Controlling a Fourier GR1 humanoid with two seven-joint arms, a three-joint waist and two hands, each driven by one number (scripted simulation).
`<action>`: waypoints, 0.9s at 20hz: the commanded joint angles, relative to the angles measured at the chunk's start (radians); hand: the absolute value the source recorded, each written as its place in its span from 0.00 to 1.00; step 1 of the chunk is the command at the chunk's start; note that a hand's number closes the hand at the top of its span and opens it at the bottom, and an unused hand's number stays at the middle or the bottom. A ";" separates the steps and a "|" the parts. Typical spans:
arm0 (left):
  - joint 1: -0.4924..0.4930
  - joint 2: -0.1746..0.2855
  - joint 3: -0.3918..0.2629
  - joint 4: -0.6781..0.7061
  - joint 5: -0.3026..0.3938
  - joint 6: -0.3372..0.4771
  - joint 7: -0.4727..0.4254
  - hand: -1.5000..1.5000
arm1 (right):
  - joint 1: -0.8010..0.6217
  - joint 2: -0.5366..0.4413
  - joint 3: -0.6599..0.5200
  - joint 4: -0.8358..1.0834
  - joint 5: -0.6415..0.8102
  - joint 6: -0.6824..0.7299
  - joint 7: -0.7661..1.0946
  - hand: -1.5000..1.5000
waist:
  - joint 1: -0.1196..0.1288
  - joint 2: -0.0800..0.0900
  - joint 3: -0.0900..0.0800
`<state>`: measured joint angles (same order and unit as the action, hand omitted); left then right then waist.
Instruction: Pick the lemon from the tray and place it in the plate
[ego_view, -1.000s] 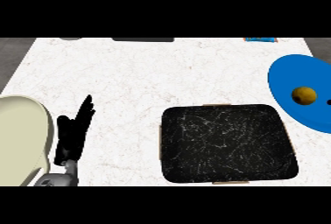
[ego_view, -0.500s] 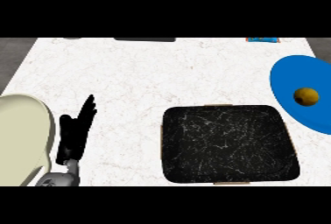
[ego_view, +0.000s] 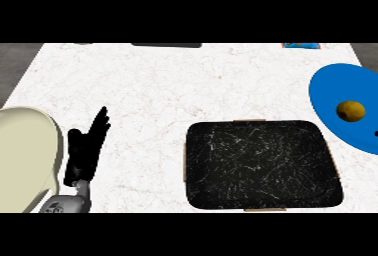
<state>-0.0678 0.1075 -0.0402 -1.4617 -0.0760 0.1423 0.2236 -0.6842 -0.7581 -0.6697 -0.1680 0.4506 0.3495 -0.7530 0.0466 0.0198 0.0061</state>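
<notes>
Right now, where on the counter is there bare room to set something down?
Widest bare counter lies beyond the tray, up to the far edge. A narrower strip runs between the left hand and the tray. Crowded: far left, hand beside cream plate; far right, blue plate holding the lemon, near the tray.

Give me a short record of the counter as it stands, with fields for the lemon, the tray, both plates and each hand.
lemon: lying on the blue plate, apart from the tray
blue plate: at the counter's right edge, partly cut off by the view
tray: black, near middle of the counter, no lemon in it
cream plate: at the left edge, partly cut off
left hand: open, fingers straight, beside the cream plate, holding nothing
right hand: not in view
task state: lemon already on the plate
</notes>
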 joint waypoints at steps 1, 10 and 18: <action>-0.028 0.002 0.012 0.027 0.000 -0.001 -0.001 0.50 | 0.011 0.029 0.020 -0.001 0.018 -0.057 -0.011 0.00 | 0.000 0.001 0.000; -0.022 -0.016 -0.017 -0.004 -0.023 0.011 0.030 0.50 | 0.059 -0.024 0.009 0.015 0.011 -0.068 -0.036 0.00 | 0.005 0.004 0.002; -0.021 -0.012 -0.001 -0.011 -0.019 0.015 0.022 0.50 | 0.106 -0.034 0.013 0.023 0.018 -0.091 -0.067 0.00 | 0.004 0.005 0.003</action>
<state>-0.0734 0.0980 -0.0421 -1.4639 -0.0839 0.1410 0.2245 -0.6179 -0.7858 -0.6581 -0.1500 0.4652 0.2634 -0.7852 0.0526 0.0240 0.0078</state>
